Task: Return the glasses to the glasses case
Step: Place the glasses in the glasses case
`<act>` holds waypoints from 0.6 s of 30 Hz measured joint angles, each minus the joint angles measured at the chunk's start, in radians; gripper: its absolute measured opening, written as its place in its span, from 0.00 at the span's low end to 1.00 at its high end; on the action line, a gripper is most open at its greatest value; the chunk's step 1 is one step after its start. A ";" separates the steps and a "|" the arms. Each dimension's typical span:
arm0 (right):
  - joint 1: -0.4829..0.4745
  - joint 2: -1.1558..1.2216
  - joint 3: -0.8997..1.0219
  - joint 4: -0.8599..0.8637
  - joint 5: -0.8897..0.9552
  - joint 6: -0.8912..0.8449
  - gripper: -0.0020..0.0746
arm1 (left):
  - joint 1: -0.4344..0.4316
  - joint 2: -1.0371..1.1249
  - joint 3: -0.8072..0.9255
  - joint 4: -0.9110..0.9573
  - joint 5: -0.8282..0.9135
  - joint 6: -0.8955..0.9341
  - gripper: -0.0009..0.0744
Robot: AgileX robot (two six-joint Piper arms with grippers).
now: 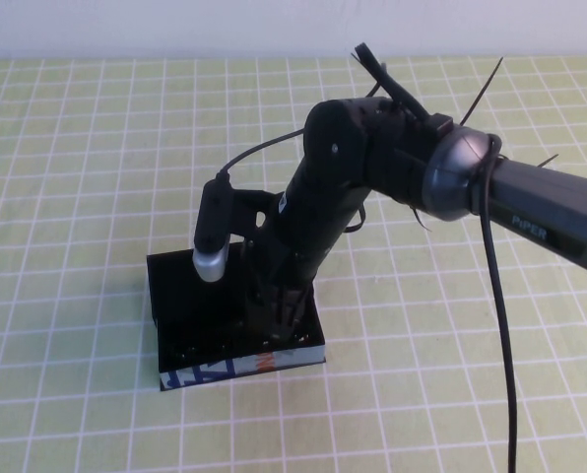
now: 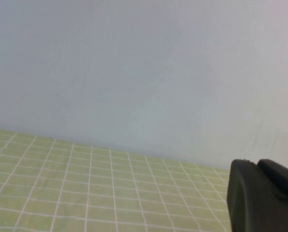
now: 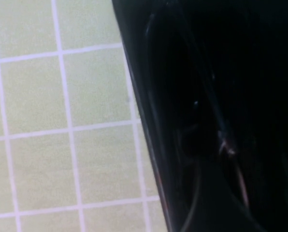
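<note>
The case [image 1: 190, 325] lies open on the checked worktop [image 1: 77, 197], its long axis running left to right and its patterned edge toward the robot, with the right end effector [image 1: 279, 320] reaching down inside it, fingers' spread unclear, while the left end effector [image 2: 265, 198] sits parked elsewhere, spread likewise unclear.

Lower centre of the high view: the glasses case [image 1: 180, 315] is black with a matte black inside, and its front edge carries a blue, white and orange pattern. The tablecloth [image 1: 77, 197] across the frame is pale yellow-green with a white grid. The right arm [image 1: 530, 207], entering from the right, is black with a grey joint; its right gripper [image 1: 279, 320] is black. The wall [image 2: 134, 63] is plain whitish-grey
</note>
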 joint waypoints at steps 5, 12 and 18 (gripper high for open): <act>0.000 0.022 0.020 0.001 -0.018 0.000 0.39 | 0.000 0.000 0.000 0.000 0.000 0.000 0.01; 0.000 0.032 0.024 0.002 -0.030 0.000 0.12 | 0.000 0.000 0.000 0.000 0.005 0.000 0.01; 0.000 0.032 0.024 0.002 -0.034 0.000 0.05 | 0.000 0.000 0.000 0.002 0.012 0.000 0.01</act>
